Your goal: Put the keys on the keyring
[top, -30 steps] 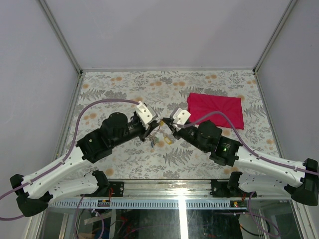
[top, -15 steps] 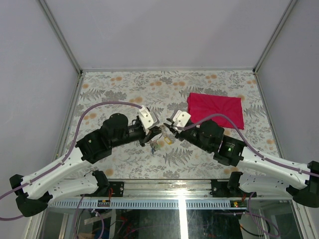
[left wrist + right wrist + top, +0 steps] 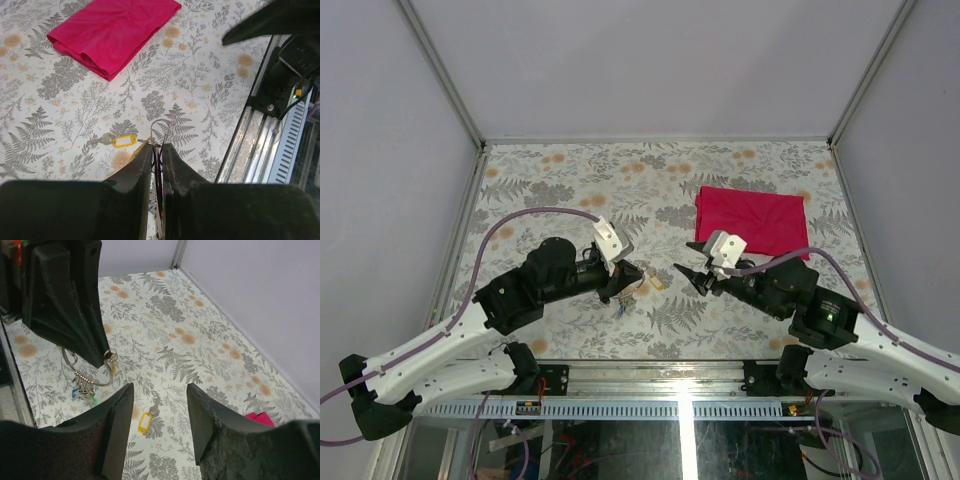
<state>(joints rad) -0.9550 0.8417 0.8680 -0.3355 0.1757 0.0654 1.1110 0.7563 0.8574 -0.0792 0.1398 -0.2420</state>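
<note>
Desk (image 3: 750, 170): fills the middle of the top view, covered in a white sheet printed with grey ferns and orange flowers.

Walls: plain pale grey panels at the back (image 3: 650, 60), left (image 3: 380, 180) and right (image 3: 915, 180).

Frame: silver metal posts at upper left (image 3: 442, 75) and upper right (image 3: 868, 72).

Bottom of frame: a metal rail (image 3: 660, 372) along the desk's near edge, with a perforated tray (image 3: 620, 408) below it and glare at centre.

Lit brightly and evenly from overhead, with faint soft shadows, glare on the front rail (image 3: 686, 408), and blurred close foreground.
</note>
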